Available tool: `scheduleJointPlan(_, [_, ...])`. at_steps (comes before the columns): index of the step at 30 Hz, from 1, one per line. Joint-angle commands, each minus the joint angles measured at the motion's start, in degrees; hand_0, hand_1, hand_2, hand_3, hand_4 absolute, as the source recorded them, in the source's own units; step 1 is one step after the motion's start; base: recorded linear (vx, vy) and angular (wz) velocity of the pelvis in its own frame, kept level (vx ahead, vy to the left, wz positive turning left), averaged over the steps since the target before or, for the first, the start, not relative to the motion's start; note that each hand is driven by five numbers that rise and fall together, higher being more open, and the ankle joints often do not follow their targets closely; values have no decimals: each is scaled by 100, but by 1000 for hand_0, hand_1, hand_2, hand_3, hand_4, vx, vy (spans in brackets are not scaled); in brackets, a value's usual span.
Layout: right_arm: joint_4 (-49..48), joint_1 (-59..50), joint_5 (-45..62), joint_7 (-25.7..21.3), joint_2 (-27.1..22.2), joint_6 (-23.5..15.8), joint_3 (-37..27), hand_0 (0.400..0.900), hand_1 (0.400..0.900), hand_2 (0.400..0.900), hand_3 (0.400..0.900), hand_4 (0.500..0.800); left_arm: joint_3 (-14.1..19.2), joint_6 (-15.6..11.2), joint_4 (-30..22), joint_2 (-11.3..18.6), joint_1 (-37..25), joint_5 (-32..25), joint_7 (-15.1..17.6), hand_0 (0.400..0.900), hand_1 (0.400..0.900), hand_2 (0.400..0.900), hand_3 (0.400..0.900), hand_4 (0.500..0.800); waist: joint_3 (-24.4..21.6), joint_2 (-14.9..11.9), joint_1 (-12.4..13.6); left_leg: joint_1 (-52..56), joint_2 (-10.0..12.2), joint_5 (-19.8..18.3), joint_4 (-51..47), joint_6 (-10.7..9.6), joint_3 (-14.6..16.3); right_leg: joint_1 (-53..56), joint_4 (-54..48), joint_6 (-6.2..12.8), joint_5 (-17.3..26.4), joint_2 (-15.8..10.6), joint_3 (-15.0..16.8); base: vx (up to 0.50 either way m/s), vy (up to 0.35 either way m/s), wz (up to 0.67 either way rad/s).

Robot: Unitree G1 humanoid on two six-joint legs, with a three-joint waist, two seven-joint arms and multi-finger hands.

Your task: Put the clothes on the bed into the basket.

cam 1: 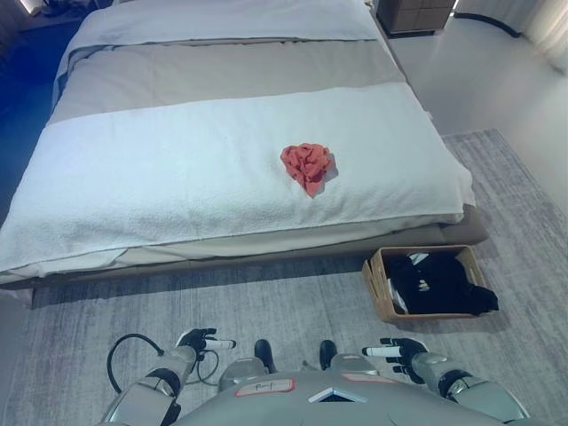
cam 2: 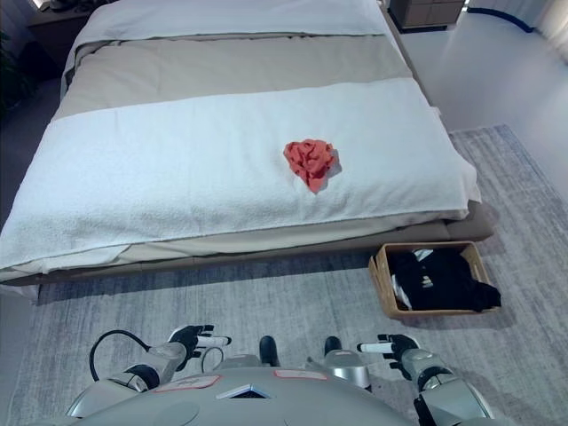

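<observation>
Red cloth [cam 1: 306, 166] bunched mid-bed [cam 1: 133, 177]; basket [cam 2: 383, 277] on the floor, already holding dark clothes. Both hands, left [cam 1: 202, 341] and right [cam 1: 397, 351], hang low, relaxed and empty. A long reach risks a partial grasp.

Before me: low bed [cam 1: 222, 71], beige sheet, white towelling blanket [cam 1: 177, 173] spread across it; crumpled red-orange cloth [cam 1: 306, 165] lying on that blanket, right of centre. Grey woven rug [cam 1: 266, 302] on the floor, carrying brown wicker basket [cam 1: 380, 286] of black clothes [cam 1: 439, 282].
</observation>
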Motion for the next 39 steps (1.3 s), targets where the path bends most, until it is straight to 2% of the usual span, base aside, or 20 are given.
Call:
scheduleJointPlan(1, [253,-167,-129,14,-181,-114,197,900,900,900,900,800,219,-88,310,72,-395,20,42,900,900,900,900,800,129,-144,116,411,-178,-809,36,-19,-129,81,41,247,-313,-55,-126,0,0,0])
scheduleJointPlan(33, [249,-179,-147,20,-232,-111,232,900,900,900,900,800,187,-78,322,114,-429,59,56,900,900,900,900,800,159,-168,110,404,-120,-789,36,-72,-162,92,39,207,-351,-12,-170,1,-2,1])
scheduleJointPlan(39, [221,-197,-103,20,-257,-119,242,900,900,900,900,800,181,-70,294,191,-502,16,38,900,900,900,900,800,231,-216,97,354,3,-726,36,-170,-207,35,126,121,-461,81,-256,3,-69,19])
